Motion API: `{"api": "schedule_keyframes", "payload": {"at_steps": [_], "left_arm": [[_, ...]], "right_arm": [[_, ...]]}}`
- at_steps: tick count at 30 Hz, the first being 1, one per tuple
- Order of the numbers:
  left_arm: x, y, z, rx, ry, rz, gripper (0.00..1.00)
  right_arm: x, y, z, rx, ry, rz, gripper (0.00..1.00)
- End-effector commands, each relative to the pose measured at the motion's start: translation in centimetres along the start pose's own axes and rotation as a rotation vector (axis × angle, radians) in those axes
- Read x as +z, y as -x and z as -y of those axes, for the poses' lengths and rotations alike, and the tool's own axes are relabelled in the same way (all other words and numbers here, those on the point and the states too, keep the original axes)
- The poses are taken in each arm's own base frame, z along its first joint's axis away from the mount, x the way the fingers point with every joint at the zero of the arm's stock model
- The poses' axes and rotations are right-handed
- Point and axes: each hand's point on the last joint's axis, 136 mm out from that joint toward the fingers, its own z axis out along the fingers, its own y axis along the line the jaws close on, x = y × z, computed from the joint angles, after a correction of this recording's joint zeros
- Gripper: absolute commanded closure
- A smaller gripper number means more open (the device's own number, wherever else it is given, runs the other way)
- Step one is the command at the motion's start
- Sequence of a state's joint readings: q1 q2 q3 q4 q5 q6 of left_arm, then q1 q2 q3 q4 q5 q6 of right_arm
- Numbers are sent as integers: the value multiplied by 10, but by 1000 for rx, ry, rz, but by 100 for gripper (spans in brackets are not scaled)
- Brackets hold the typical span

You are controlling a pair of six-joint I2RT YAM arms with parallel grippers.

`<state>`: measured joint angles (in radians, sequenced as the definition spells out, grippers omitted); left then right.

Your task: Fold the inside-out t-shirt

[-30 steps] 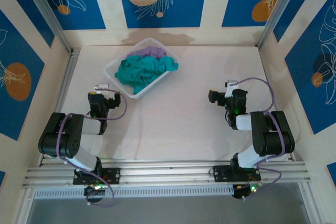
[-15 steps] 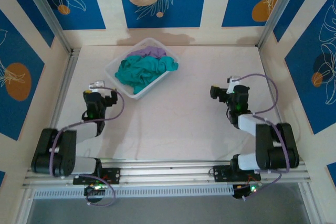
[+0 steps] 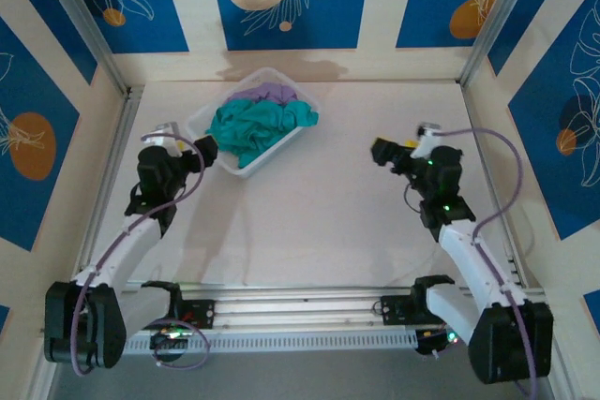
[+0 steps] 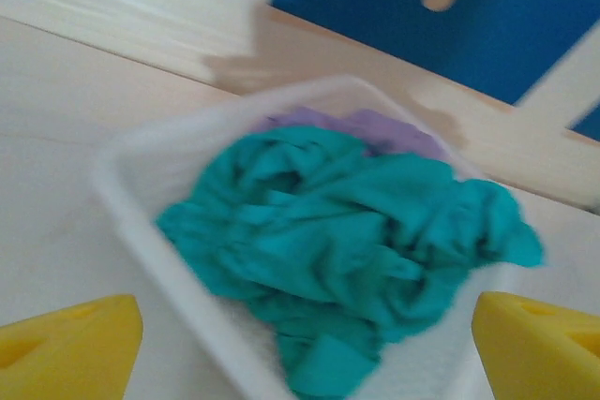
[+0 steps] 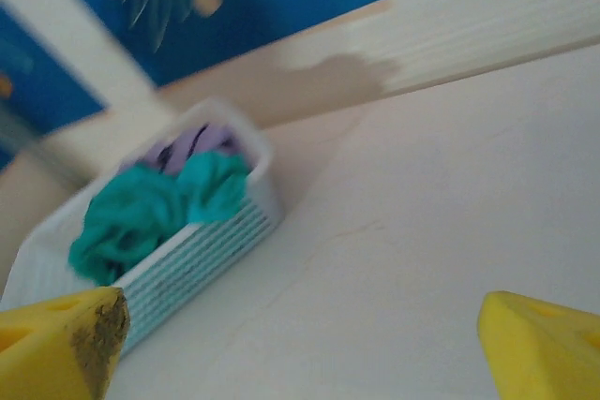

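- While both arms are stretching forward out of the tucked poses they held a second ago, the left gripper (image 3: pixel 207 149) is drawing up just beside the near left side of the white basket (image 3: pixel 197 126), its jaws standing wide apart and carrying nothing.
- Across the table (image 3: pixel 319 217), the right gripper (image 3: pixel 382 153) is likewise reaching out and turning toward the basket. Its jaws are spread and empty, and it is keeping well apart from the rim.
- The inside-out t-shirt (image 3: pixel 258 128) is lying crumpled in the basket exactly as before, untouched. It is heaped against the lavender garment (image 3: pixel 272 93), with one fold spilling over the near rim.
- Folding is not yet starting; this is looking like the approach to the pick-up, with the left arm leading.
- That pick-up is likely calling for a pinch on teal cloth alone, since the lavender piece is sitting close enough to be dragged out too.
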<state>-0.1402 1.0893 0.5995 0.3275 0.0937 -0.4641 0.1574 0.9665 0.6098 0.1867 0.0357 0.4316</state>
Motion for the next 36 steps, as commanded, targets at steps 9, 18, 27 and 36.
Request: {"api": "schedule_keyframes", "payload": {"at_steps": [9, 18, 27, 36], "left_arm": [[89, -55, 66, 380, 22, -435, 9], [167, -92, 14, 484, 214, -611, 12], [171, -44, 29, 495, 230, -485, 87], [66, 125, 156, 399, -53, 50, 93]], "right_arm": [[66, -40, -82, -358, 45, -231, 5], [58, -67, -67, -324, 12, -283, 4], [32, -78, -44, -305, -34, -290, 3], [22, -54, -52, -307, -12, -239, 2]]}}
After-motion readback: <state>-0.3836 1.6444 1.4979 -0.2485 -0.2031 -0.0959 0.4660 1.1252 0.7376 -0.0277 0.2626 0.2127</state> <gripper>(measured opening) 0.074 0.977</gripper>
